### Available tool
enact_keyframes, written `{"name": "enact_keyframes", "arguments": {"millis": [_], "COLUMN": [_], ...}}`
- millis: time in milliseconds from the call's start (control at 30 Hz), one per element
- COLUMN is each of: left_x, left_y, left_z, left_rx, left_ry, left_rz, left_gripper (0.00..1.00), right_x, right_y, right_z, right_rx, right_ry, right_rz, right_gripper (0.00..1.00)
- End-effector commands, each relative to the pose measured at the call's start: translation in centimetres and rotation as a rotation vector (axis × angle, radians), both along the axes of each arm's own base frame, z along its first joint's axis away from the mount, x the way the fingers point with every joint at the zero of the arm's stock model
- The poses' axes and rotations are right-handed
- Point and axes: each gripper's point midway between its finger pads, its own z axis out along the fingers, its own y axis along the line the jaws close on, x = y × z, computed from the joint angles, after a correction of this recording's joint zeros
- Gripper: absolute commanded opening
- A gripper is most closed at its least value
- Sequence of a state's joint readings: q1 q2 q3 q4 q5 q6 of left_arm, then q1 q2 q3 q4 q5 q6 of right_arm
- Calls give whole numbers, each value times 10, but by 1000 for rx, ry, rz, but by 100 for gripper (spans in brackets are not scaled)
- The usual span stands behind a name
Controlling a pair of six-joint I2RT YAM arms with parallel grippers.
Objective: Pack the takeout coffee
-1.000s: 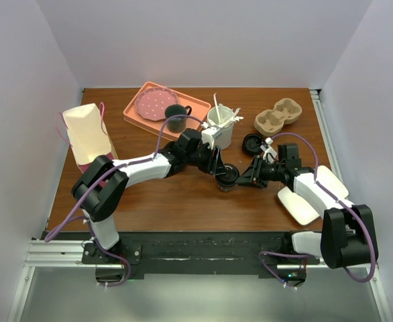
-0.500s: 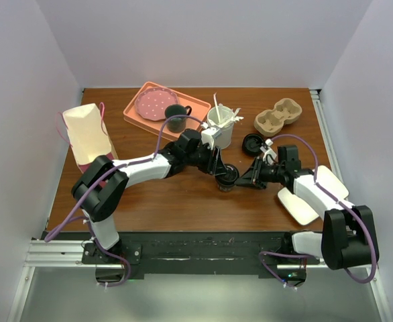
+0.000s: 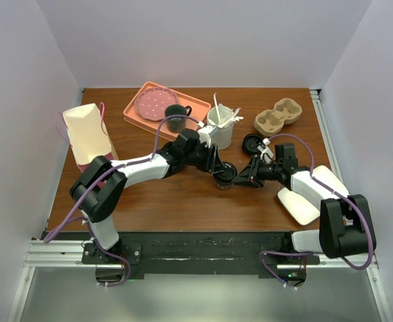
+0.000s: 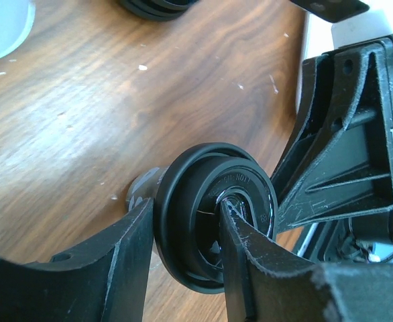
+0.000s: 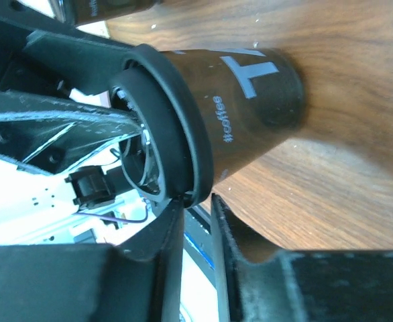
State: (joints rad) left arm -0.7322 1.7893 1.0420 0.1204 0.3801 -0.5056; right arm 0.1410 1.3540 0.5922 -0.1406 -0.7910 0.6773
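Observation:
The takeout coffee (image 3: pixel 224 176) is a small black cup with white lettering (image 5: pixel 250 100) and a round black lid (image 4: pixel 213 215), standing mid-table. My left gripper (image 3: pixel 216 168) comes from the left and is shut on its top. One finger (image 4: pixel 116 258) lies outside the rim and the other (image 4: pixel 250 265) presses into the lid's recess. My right gripper (image 3: pixel 245 178) comes from the right. Its fingers (image 5: pixel 170 248) stand close together, pinching the lower edge of the lid's rim at their tips.
A cream paper bag (image 3: pixel 86 134) stands at the left edge. At the back are a pink tray (image 3: pixel 195 105) with a plate and dark mug (image 3: pixel 176 118), a white cup of stirrers (image 3: pixel 220 122), a cardboard cup carrier (image 3: pixel 278 115) and another black cup (image 3: pixel 253 143).
Both grippers and the cup have shifted slightly left and toward the back. The right gripper's fingers have worked at the lid's rim, closing and easing a little.

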Motion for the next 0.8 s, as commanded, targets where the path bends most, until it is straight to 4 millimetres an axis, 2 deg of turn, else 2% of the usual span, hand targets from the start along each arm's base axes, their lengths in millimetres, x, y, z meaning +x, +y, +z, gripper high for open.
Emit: {"name": "enact_keyframes", "arguments": {"millis": [0, 67, 333, 567, 767], "left_x": [-116, -116, -121, -120, -112], "left_y": [133, 133, 121, 111, 104], "left_z": [-137, -128, -106, -84, -71], "left_rx": [642, 623, 547, 491, 474], "left_ry": [446, 433, 463, 471, 455], "left_rz": [12, 25, 19, 21, 26], "left_gripper": [45, 46, 47, 53, 57], "right_x": [16, 30, 43, 64, 69], "right_y": [-63, -65, -55, -39, -29], "right_z": [-65, -49, -37, -12, 4], "right_rx": [-488, -507, -465, -386, -332], "right_ry": [28, -20, -53, -145, -177], "right_rz": [-105, -108, -62, -17, 27], "right_gripper": [27, 28, 30, 33, 37]}}
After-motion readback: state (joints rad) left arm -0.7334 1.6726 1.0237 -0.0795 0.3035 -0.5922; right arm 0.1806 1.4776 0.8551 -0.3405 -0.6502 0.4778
